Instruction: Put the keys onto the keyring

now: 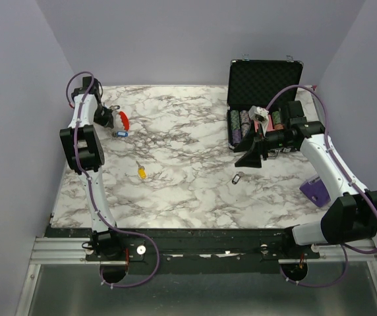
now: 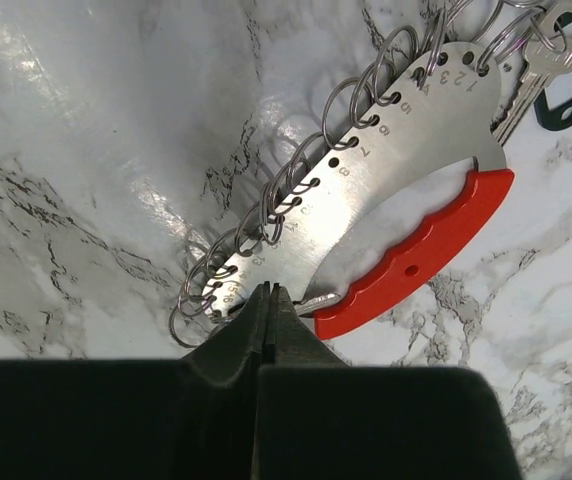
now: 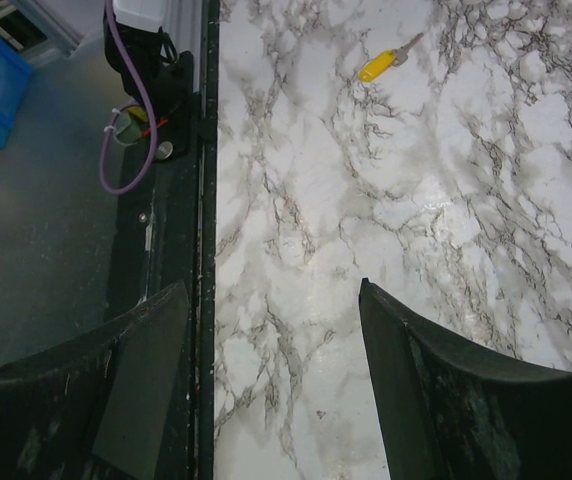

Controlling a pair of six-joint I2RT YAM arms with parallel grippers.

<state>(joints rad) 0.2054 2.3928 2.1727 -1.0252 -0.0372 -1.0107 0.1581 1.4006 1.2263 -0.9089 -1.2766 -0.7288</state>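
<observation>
Left end effector [image 2: 269,305]: nearest the left wrist camera, at the bottom centre of that view; its black fingers were pressed together, pinching the lower end of the keyring.
Keyring [image 2: 406,160]: a steel plate with numbered holes and a row of wire loops, backed by a red curved grip [image 2: 421,255]; it ran from the fingertips toward the upper right of the wrist view. In the top view it sat at the upper left of the table [image 1: 188,197].
Key on the ring [image 2: 551,50]: a silver key with a dark tag hung from a loop at the plate's upper-right end.
Blue key [image 1: 120,133]: lay on the marble just below the red grip, in the upper left of the top view.
Yellow key [image 3: 381,65]: lay loose left of centre in the top view, well apart from both arms.
Dark key [image 1: 237,178]: lay right of centre, just below the right arm's fingers.
Right end effector [image 3: 273,300]: spread wide and holding nothing, above bare marble.
Case [image 1: 262,79]: open at the upper right, with poker chips inside.
Purple block [image 1: 314,191]: at the right edge, beside the right arm.
</observation>
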